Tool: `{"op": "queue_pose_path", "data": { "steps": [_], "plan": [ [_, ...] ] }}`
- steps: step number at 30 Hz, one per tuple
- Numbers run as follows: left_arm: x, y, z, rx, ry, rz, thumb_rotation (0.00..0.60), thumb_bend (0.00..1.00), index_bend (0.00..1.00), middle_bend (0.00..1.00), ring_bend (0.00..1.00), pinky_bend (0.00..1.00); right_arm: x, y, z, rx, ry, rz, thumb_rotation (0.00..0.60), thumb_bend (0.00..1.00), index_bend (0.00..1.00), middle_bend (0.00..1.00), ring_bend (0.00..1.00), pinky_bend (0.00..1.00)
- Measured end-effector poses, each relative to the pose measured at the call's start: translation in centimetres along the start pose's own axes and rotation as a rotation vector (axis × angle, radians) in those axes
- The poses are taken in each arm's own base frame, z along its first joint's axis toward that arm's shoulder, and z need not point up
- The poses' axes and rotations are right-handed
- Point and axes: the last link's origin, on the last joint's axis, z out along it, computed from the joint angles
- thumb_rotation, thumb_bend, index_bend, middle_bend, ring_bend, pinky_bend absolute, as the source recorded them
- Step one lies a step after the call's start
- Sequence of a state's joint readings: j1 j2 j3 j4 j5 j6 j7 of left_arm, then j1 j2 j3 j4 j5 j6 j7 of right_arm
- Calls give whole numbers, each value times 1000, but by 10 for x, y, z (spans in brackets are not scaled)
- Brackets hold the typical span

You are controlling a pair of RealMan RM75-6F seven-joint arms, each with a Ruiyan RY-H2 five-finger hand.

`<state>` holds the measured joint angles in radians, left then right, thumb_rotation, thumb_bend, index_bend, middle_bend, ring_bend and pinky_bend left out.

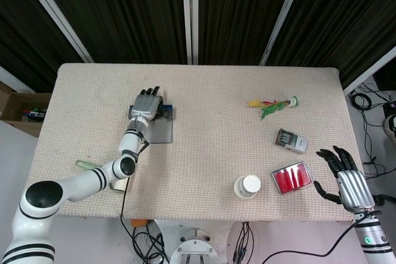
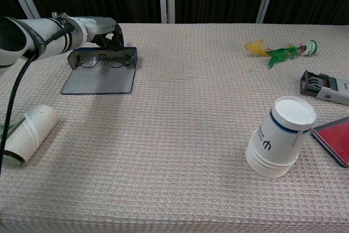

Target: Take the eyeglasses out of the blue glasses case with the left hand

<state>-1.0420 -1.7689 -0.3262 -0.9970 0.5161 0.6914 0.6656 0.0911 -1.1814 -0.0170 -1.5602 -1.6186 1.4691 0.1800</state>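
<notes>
the glasses (image 2: 100, 58) lie in the open blue case (image 2: 100, 76) on the worktop (image 2: 180, 129). the left robot hand (image 2: 107, 31) hangs over the case's far edge, fingers curled down; whether it grips anything i cannot tell. the right robot hand (image 1: 346, 180), well apart from the case, is spread and holds nothing.

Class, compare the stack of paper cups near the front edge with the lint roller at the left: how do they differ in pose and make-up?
The stack of paper cups stands tilted, bottom up, several nested together; the lint roller lies on its side alone. The stack bears a blue band and print; the lint roller looks plain cream with a green handle. Both are resting on the woven tablecloth.
</notes>
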Motion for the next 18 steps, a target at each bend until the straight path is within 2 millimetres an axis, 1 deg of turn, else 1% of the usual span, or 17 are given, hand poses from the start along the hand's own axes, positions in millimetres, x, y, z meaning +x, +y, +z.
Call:
{"op": "queue_pose_path", "data": {
  "steps": [2,5,7,8,9,10,12,14,18],
  "plan": [
    [-1,3,-7,-29,-4,-7,260,836,364,0,44,104,0,-1,0,2,0,0,600,266,187,176,0,81],
    [0,3,-16,-57,-8,-26,266,812,314,0,43,104,0,-1,-1,3,1,2,600,264,187,175,0,81],
    [2,-3,-20,-55,1,-38,308,713,270,0,44,104,0,-1,-1,2,0,2,600,263,187,175,0,81],
    [3,-5,-20,-52,8,-39,346,658,259,0,44,104,0,-1,-1,2,0,2,600,264,187,176,0,81],
    [3,-7,-20,-49,16,-39,407,602,255,0,44,104,0,-1,-2,1,1,3,600,264,187,176,0,81],
    [4,-9,-21,-46,25,-37,491,550,256,0,44,105,0,-1,-2,1,1,3,600,264,187,176,0,81],
    [5,-12,-21,-45,37,-25,583,496,271,0,44,105,0,0,-2,-1,2,3,600,261,187,176,0,81],
    [4,-16,-21,-44,48,-4,600,478,290,0,44,105,-1,0,-2,-2,1,4,600,257,187,176,0,81],
    [0,-18,-19,-39,47,2,600,469,321,5,44,104,-1,0,-1,0,-1,4,600,256,187,176,0,81]
  ]
}}
